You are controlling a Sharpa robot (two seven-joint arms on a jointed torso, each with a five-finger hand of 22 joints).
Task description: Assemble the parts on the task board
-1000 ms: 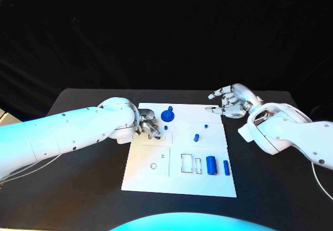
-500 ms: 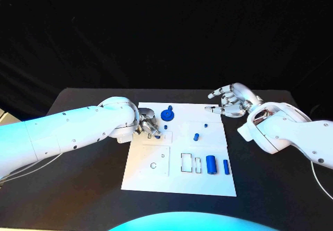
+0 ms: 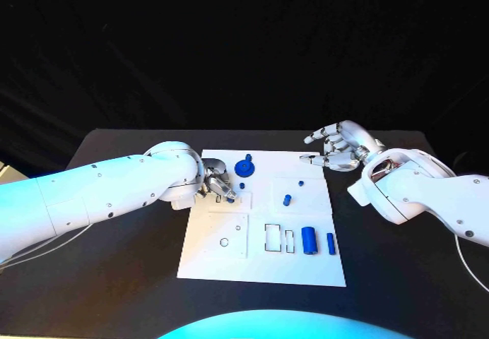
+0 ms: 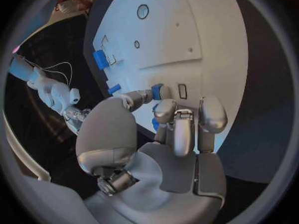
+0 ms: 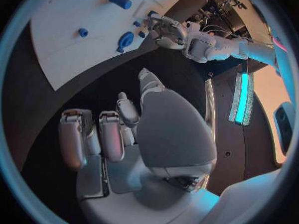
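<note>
- Task board (image 3: 219,265) sits mid-table, white plate on the black table (image 3: 112,282).
- Left hand (image 3: 216,182) is over the board's far-left area, fingers curled down onto a small blue part (image 4: 157,91); in the left wrist view the fingertips pinch that piece against the board, just beside a small rectangular slot (image 4: 182,90). Grasping it.
- Second blue bit (image 4: 154,124) shows just under the same fingers; can't tell if it's a separate part.
- Right hand (image 3: 336,148) hovers off the board's far-right corner, above the table, fingers loosely curled and apart, nothing in them – released.
- Round blue part (image 3: 246,168) lies on the board's far edge, right of the left hand.
- Small blue peg (image 3: 288,200) stands mid-board; another tiny one (image 3: 301,186) just beyond it.
- Two blue cylinders lie side by side at the near right: thicker one (image 3: 309,242), thinner one (image 3: 332,244) to its right.
- Rectangular cutouts (image 3: 274,239) just left of the cylinders; a round hole (image 3: 224,244) further left.
</note>
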